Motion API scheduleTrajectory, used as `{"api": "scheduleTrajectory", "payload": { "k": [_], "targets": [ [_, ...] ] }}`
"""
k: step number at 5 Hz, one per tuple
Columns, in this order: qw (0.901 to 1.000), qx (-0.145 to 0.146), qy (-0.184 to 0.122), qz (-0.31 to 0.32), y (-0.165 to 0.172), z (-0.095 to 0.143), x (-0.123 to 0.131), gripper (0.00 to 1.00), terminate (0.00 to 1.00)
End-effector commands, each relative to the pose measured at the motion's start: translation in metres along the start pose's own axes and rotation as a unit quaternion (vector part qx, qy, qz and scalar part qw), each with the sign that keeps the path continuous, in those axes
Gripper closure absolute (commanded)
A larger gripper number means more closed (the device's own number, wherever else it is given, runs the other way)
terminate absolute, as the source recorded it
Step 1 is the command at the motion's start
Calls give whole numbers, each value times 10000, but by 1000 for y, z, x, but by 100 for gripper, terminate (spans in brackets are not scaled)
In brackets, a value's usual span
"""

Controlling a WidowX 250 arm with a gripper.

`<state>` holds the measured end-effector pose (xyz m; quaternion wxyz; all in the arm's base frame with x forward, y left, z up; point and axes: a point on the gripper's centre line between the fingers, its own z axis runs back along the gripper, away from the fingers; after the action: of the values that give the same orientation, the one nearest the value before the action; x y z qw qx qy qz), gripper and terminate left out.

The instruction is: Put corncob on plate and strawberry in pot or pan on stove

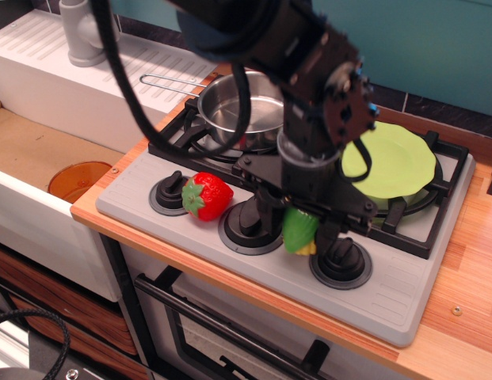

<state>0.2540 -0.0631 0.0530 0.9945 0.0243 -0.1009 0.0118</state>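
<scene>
The small glossy green toy corncob [299,229], yellow kernels at its lower tip, sits low in the centre of the frame, pinched between the black gripper [303,226] fingers, between two round black knobs on the grey toy stove [388,285]. Left of it, the shiny red plastic strawberry [207,196] lies by the front knobs. Upper centre, the round stainless-steel saucepan [238,111] sits on a burner grate. The wavy-rimmed lime-green plate [400,158] rests on the right burner.
</scene>
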Motion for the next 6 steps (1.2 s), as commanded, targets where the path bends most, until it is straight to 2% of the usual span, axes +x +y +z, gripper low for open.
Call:
{"api": "scheduleTrajectory", "payload": {
  "k": [1, 2, 3, 4, 5, 6],
  "targets": [
    [9999, 98, 74, 81, 2, 59, 18, 100, 0],
    [9995, 197, 170, 198, -2, 70, 33, 100, 0],
    [9991, 236, 200, 285, -6, 68, 64, 100, 0],
    [9993, 160, 161, 292, -6, 57, 93, 100, 0],
    [9996, 49, 87, 254, -5, 41, 107, 100, 0],
    [9996, -15, 9, 276, -9, 27, 107, 100, 0]
  ]
}}
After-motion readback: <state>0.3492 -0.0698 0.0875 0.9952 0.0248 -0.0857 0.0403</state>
